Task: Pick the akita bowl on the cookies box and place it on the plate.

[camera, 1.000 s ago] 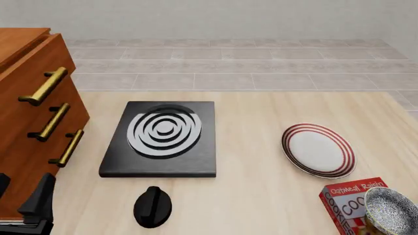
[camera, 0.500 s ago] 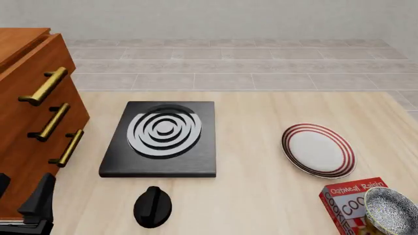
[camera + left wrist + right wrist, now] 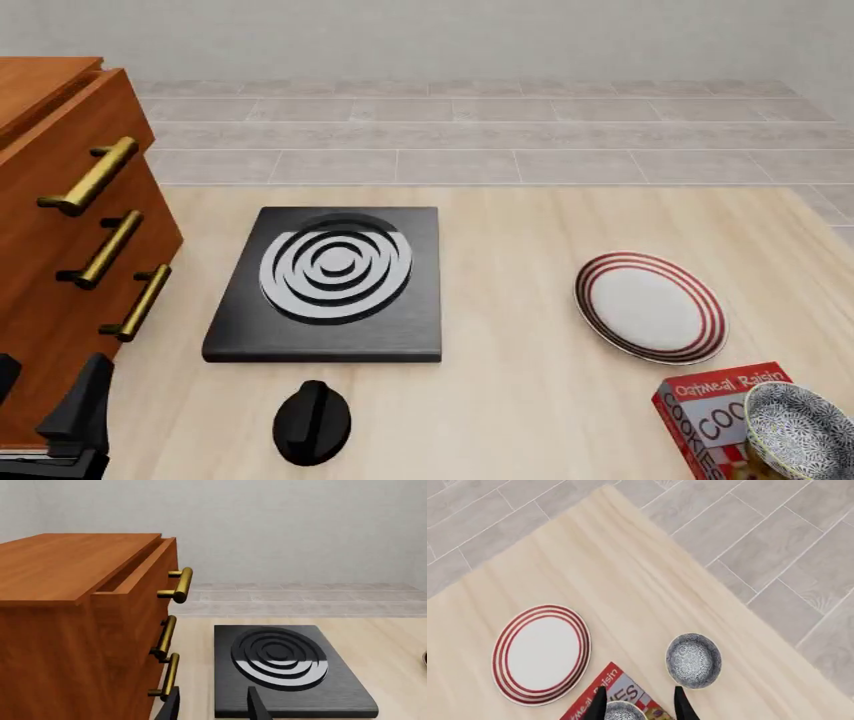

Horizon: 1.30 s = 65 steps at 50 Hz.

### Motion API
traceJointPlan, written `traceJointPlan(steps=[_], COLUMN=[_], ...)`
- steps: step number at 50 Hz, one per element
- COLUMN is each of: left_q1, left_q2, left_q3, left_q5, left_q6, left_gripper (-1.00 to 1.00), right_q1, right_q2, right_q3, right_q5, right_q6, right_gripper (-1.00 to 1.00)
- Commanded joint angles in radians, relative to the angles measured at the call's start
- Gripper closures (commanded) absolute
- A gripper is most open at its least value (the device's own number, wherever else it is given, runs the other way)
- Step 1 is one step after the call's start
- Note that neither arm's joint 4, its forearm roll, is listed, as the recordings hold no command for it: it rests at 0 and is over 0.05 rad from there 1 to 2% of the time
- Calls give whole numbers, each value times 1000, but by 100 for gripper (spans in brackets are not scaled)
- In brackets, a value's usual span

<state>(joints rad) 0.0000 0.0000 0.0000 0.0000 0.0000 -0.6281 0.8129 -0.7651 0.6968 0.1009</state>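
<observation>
The light wooden counter (image 3: 534, 230) carries everything. A wooden drawer cabinet (image 3: 54, 270) stands at its left edge, with a black slab (image 3: 334, 300) bearing white rings beside it. The plate (image 3: 651, 307) lies bare on the right half of the counter. Nearer the arms, the cookies box (image 3: 714, 410) is seen close to the plate but apart from it. The akita bowl (image 3: 801, 432) sits upright on the box's right end, partly cut off by the front view's edge.

A 2nd speckled bowl (image 3: 694, 660) rests directly on the counter just beside the box. It is not the one asked for.

The right gripper (image 3: 639, 707) hangs high above the box with its fingers set wide and nothing between them. The left gripper (image 3: 213, 707) is parked by the cabinet, likewise spread and empty.

The step in hand is judged to be the approach, with no grasp made yet. A straight descent is advised, with 1 finger inside the rim and 1 outside it. Closure should be delayed until the wall is well between the fingers, since the bowl sits near the box's edge and could be nudged off. The carton itself should not be touched
</observation>
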Motion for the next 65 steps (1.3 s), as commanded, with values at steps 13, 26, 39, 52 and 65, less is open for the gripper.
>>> traceJointPlan(steps=[13,26,39,52,65], left_q1=[0,0,0,0,0], left_q2=[0,0,0,0,0], left_q3=[0,0,0,0,0], left_q5=[0,0,0,0,0], left_q6=[0,0,0,0,0], left_gripper=[-100,-100,-100,-100,-100], right_q1=[-79,-43,-55,-56,-36], right_q2=[54,0,-28,-12,34], right_q3=[171,235,269,317,408], right_q5=[-91,-58,-47,-77,-152], right_q6=[41,65,69,79,104], right_gripper=[-100,-100,-100,-100,-100])
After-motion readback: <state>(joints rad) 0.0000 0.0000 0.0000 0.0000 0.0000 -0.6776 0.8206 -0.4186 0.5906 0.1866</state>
